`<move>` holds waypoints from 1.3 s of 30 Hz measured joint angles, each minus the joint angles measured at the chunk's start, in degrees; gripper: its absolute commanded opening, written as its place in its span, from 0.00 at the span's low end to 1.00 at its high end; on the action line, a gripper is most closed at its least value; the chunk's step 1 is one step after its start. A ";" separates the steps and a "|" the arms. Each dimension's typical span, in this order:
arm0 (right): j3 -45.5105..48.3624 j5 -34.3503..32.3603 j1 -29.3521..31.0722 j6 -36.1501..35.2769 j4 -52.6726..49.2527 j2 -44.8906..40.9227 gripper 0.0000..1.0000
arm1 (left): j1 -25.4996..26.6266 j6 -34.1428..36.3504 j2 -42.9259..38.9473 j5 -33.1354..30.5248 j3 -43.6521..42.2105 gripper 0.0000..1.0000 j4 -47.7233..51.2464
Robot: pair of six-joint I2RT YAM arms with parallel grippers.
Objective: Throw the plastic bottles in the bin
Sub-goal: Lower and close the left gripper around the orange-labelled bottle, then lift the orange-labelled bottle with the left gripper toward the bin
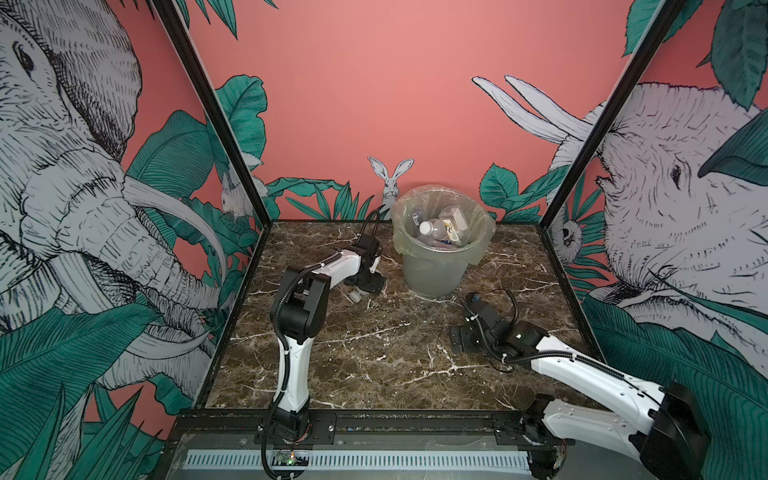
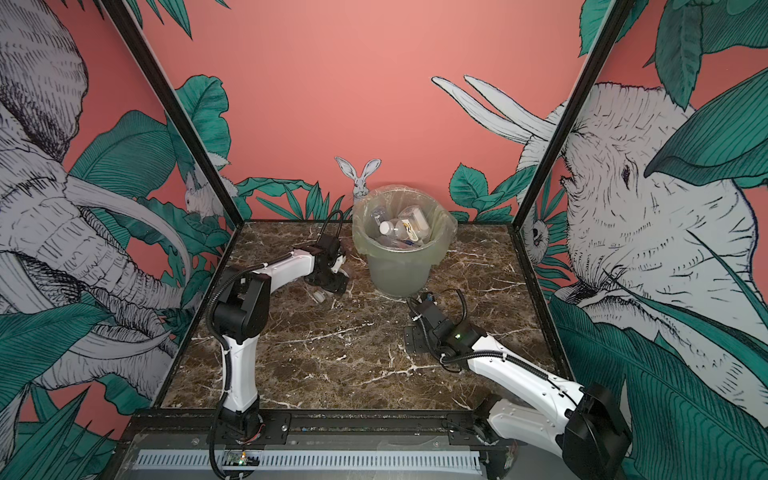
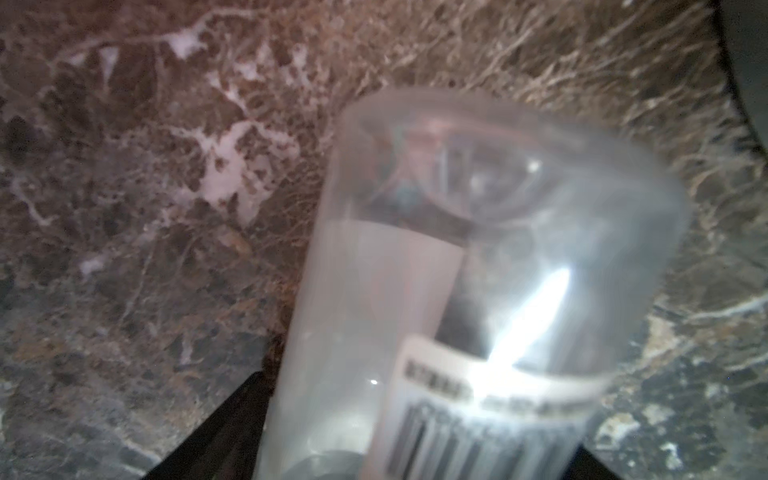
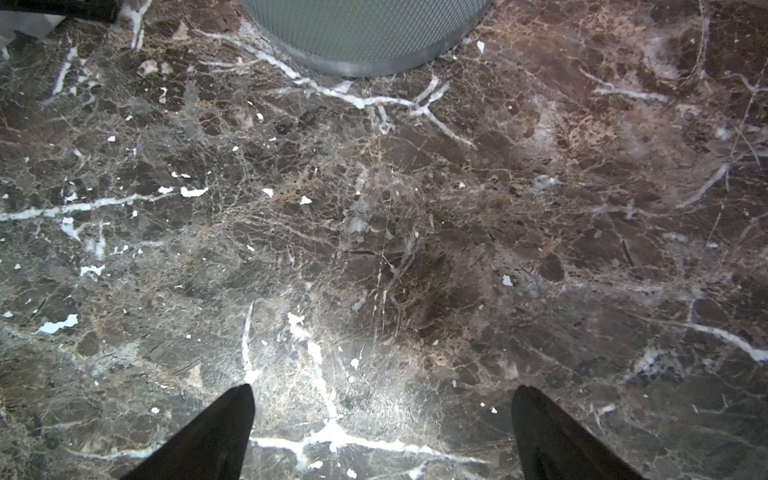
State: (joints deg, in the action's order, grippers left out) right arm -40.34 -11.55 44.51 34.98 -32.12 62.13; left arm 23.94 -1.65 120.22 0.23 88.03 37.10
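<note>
A clear plastic bottle (image 3: 478, 270) with a white barcode label lies on the marble table just left of the bin. Its white cap (image 1: 356, 296) pokes out below my left gripper (image 1: 366, 286). In the left wrist view the left gripper (image 3: 419, 415) is shut on this bottle, a black finger (image 3: 232, 424) pressed against its side. The bin (image 1: 436, 266), a pale grey-green bucket lined with a clear bag, stands at the back middle and holds several bottles (image 1: 436, 230). My right gripper (image 4: 382, 390) hovers open over bare marble in front of the bin (image 4: 365, 37), nothing between its fingers.
The marble table (image 1: 374, 353) is boxed in by black frame posts and printed walls on three sides. The right arm (image 1: 582, 374) stretches in low from the front right corner. A black rail (image 1: 374, 419) runs along the front edge.
</note>
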 measured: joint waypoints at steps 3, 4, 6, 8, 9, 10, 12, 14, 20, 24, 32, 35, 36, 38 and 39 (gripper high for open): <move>0.00 0.00 0.00 0.20 -0.02 0.00 0.99 | 0.00 0.00 -0.02 0.28 0.00 0.71 0.13; 0.00 0.00 0.00 0.22 -0.04 0.00 0.99 | 0.00 -0.04 0.00 0.37 0.00 0.69 0.15; 0.00 0.00 0.00 0.37 -0.04 0.00 0.99 | 0.00 -0.09 -0.02 0.61 0.00 0.63 0.15; 0.00 0.00 0.00 0.39 -0.07 -0.04 0.99 | 0.00 -0.26 -0.13 0.87 -0.09 0.59 0.09; 0.00 0.00 0.00 0.42 -0.07 -0.07 0.99 | 0.00 -0.35 -0.26 1.03 -0.31 0.57 -0.02; 0.00 0.00 0.00 0.42 -0.07 -0.09 0.99 | 0.00 -0.46 -0.61 1.20 -0.87 0.56 -0.35; 0.00 0.00 0.00 0.44 -0.07 -0.13 0.99 | 0.00 -0.72 -1.75 1.75 -2.47 0.55 -0.68; 0.00 0.00 0.00 0.44 -0.07 -0.17 0.99 | 0.00 -1.20 -3.19 2.45 -4.57 0.52 -0.90; 0.98 0.00 0.00 0.46 -0.07 -0.52 0.99 | 0.02 -2.89 -9.90 4.39 -12.92 0.49 -2.78; 1.90 -0.11 0.00 0.46 -0.04 -0.59 0.99 | 0.04 -4.63 -17.18 6.38 -20.15 0.48 -5.29; 4.35 -0.92 0.00 0.39 0.20 -1.07 0.99 | 2.95 -8.46 -36.59 7.87 -35.10 0.47 -10.75; 5.11 -1.60 0.00 0.33 0.22 -1.22 0.99 | 5.92 -9.68 -44.48 6.97 -38.42 0.47 -11.76; 5.38 -1.75 0.00 0.28 0.20 -1.36 0.99 | 6.84 -10.25 -47.19 6.56 -39.39 0.47 -12.17; 6.08 -2.03 0.00 0.13 0.22 -1.92 0.99 | 8.57 -11.63 -53.35 5.99 -41.53 0.47 -13.29; 6.40 -2.25 -0.02 0.11 0.22 -2.29 0.99 | 9.31 -12.46 -56.96 5.55 -42.71 0.46 -13.79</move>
State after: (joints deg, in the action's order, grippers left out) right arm -33.93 -13.80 44.49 35.09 -31.90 59.83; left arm 33.26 -14.11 63.26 5.78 45.32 23.31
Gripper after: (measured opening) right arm 0.988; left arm 0.588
